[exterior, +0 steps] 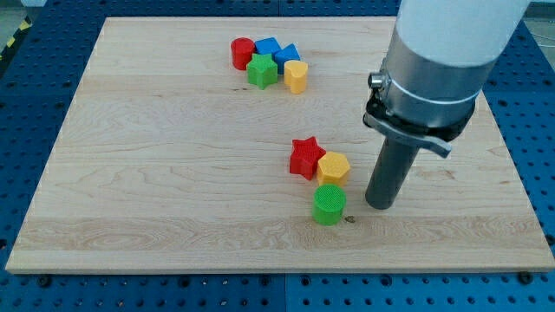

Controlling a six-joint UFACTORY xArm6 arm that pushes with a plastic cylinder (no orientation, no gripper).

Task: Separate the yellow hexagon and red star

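Note:
The red star [304, 158] lies right of the board's middle, touching the yellow hexagon [333, 167] on its right. A green cylinder [329, 204] stands just below the hexagon. My tip [380, 205] rests on the board to the right of the green cylinder and below-right of the yellow hexagon, a short gap from both.
A cluster sits near the view's top: a red cylinder [242, 53], two blue blocks [266, 48] [287, 56], a green star-like block [261, 71] and a yellow block [296, 76]. The wooden board [156, 173] lies on a blue perforated table.

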